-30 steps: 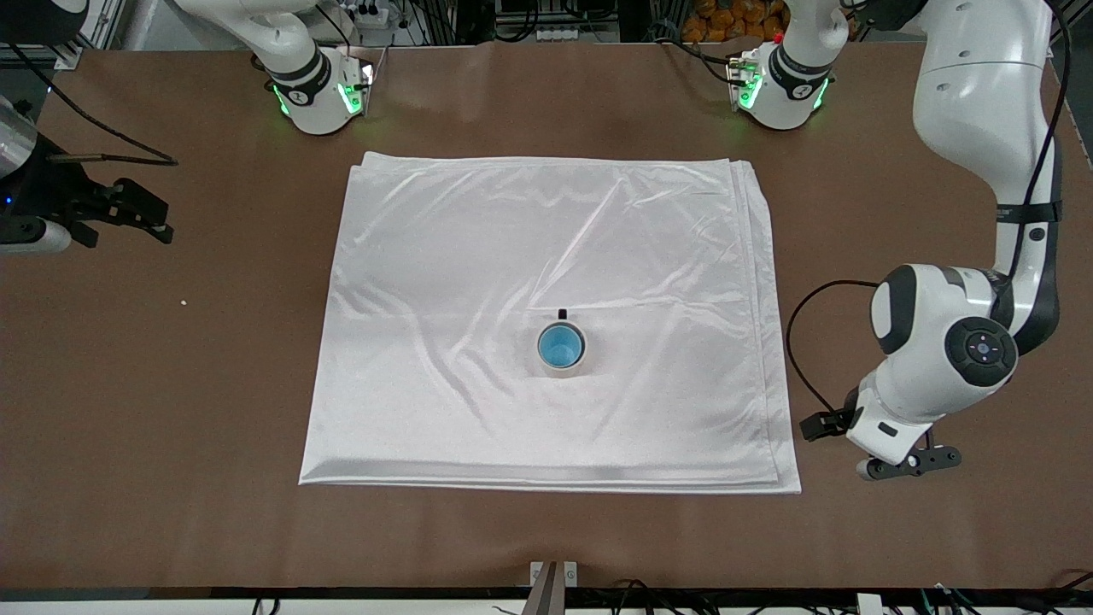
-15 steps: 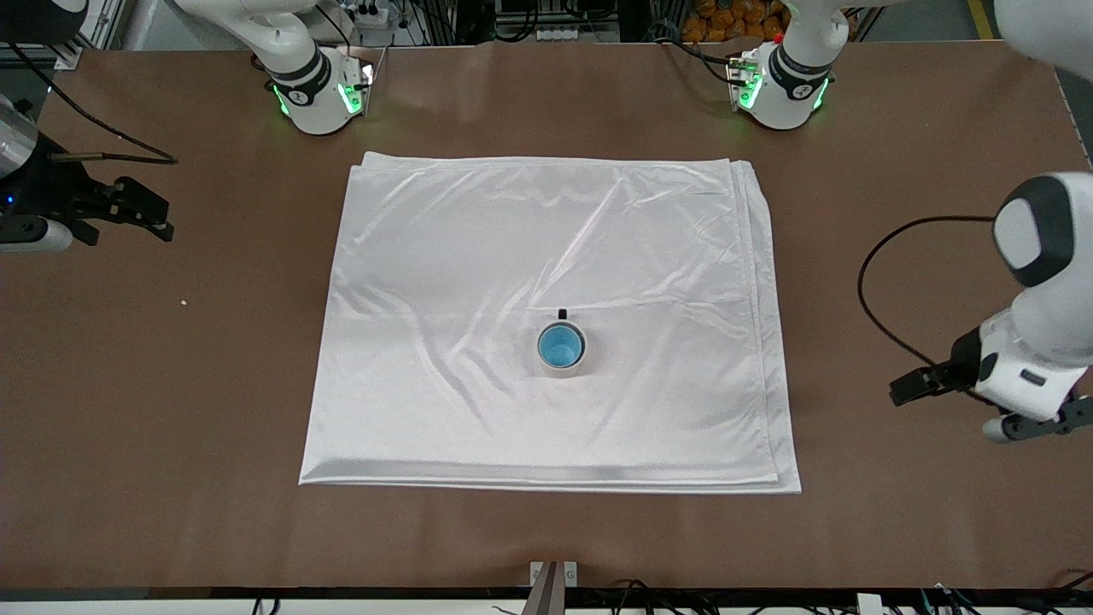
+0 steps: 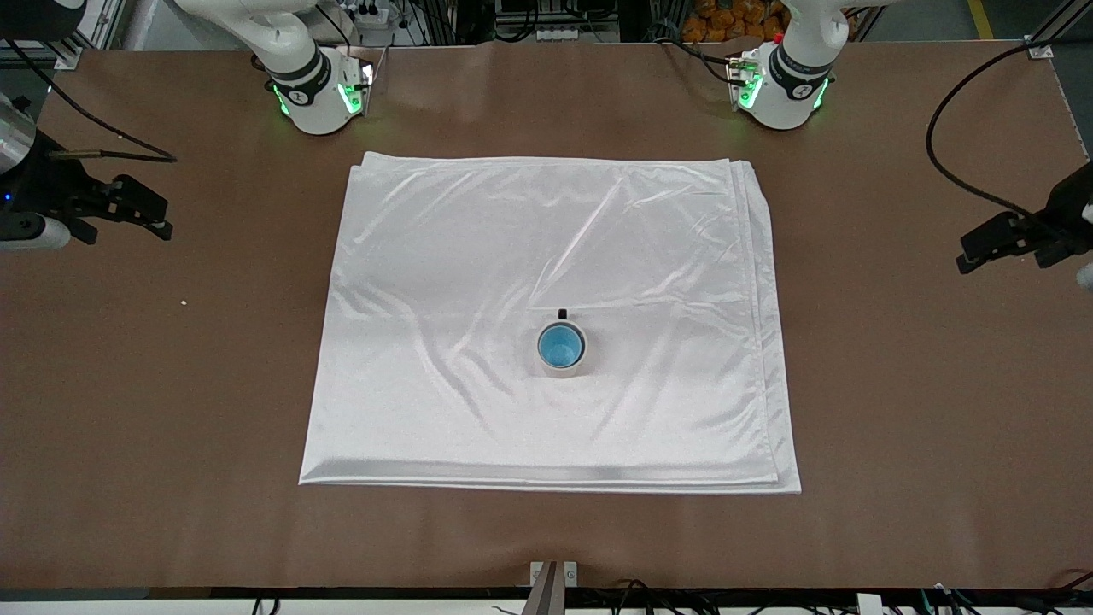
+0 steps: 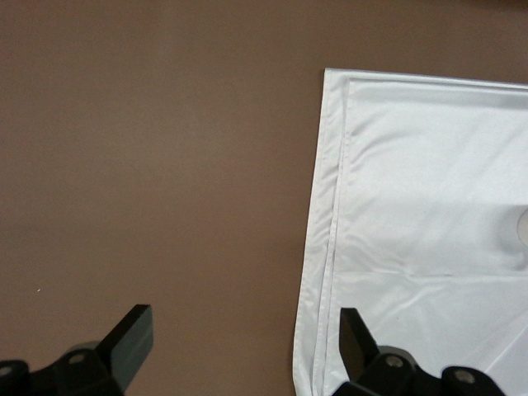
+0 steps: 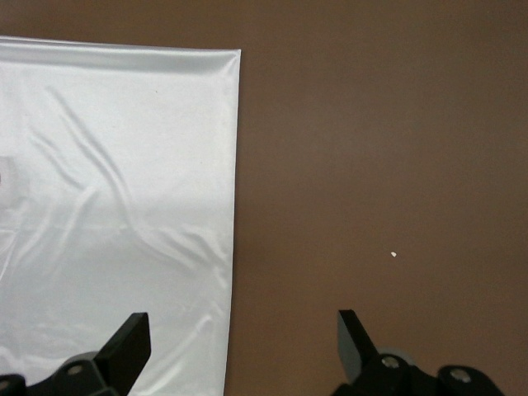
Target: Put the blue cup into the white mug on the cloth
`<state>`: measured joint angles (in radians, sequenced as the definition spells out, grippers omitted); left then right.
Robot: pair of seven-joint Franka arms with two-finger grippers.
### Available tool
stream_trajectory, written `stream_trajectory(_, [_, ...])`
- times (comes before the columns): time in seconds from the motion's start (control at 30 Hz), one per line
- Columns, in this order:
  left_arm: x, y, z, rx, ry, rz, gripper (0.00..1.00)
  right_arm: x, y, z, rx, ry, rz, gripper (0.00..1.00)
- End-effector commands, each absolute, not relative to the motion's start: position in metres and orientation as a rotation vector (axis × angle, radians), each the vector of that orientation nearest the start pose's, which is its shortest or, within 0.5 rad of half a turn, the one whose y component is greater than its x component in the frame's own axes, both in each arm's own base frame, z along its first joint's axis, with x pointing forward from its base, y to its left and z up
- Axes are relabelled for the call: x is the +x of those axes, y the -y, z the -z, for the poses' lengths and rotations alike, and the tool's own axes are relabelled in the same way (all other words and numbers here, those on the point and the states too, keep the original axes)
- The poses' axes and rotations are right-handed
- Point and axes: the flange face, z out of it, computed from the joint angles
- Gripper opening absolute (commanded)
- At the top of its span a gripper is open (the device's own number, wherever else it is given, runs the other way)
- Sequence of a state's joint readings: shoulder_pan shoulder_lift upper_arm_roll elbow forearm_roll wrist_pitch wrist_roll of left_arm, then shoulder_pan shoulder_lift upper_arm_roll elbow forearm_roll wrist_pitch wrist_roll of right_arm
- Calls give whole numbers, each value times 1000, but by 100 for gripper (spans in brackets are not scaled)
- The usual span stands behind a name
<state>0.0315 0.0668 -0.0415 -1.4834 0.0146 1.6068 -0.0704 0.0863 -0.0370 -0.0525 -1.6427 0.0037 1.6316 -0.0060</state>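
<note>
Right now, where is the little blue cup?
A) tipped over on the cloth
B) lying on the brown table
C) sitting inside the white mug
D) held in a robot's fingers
C: the blue cup sits upright inside the white mug on the cloth, and neither the left gripper nor the right gripper holds anything.

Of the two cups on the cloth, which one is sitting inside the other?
The blue cup: its bright blue inside shows within the rim of the white mug, which stands on the cloth with a dark handle.
</note>
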Motion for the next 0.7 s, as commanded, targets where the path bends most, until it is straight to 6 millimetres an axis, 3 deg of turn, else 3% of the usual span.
stream_trajectory(0.0, [555,12,-643,-3150,39,77,100,540,-16,-621,-3122,73,45,100])
stream_trajectory(0.33, [521,18,-665,-3146,-18,48,100,540,-16,-620,-3122,73,41,100])
stream_trajectory(0.67, [504,21,-659,-3141,-75,-29,100,541,-16,-621,-3122,73,48,100])
